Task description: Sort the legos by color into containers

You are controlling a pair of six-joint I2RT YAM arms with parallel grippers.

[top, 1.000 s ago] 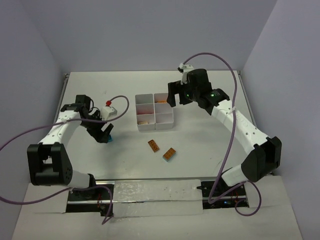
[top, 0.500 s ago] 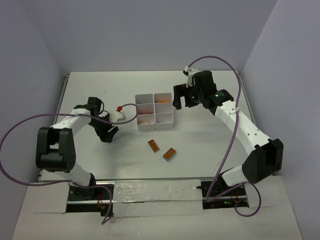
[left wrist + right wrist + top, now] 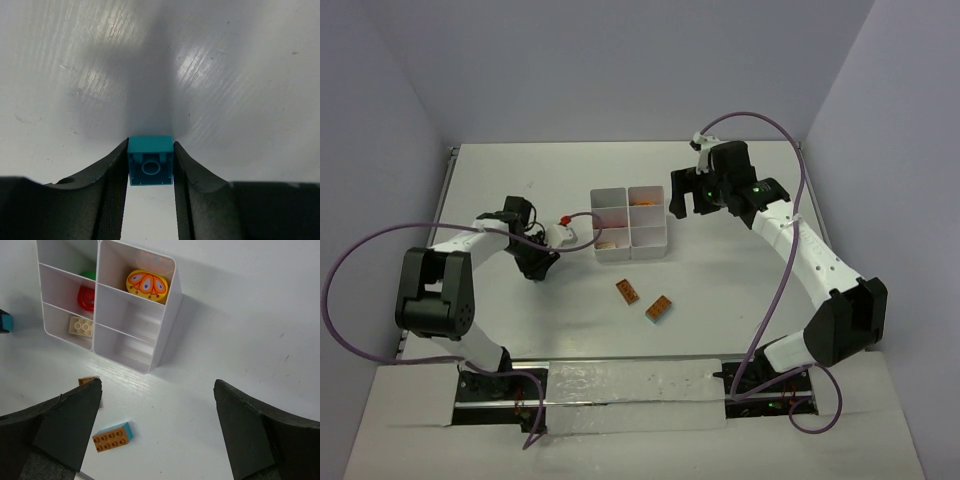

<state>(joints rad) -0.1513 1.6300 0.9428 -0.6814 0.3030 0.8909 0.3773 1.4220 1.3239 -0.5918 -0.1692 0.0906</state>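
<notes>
My left gripper is shut on a small teal brick, held between both fingertips just above the table, left of the white six-compartment tray. My right gripper is open and empty, hovering beside the tray's right side. Two orange-brown bricks lie in front of the tray. In the right wrist view the tray holds a yellow-orange patterned piece, a red piece, a green piece and a cream brick. One orange-brown brick shows a teal side.
Purple cables loop from both arms over the table. The second orange-brown brick is partly hidden behind my right gripper's left finger. Grey walls close the table at the back and sides.
My left arm has lowered and shifted slightly toward the tray, with the teal brick now gripped. My right gripper shifted slightly right and stays open.
</notes>
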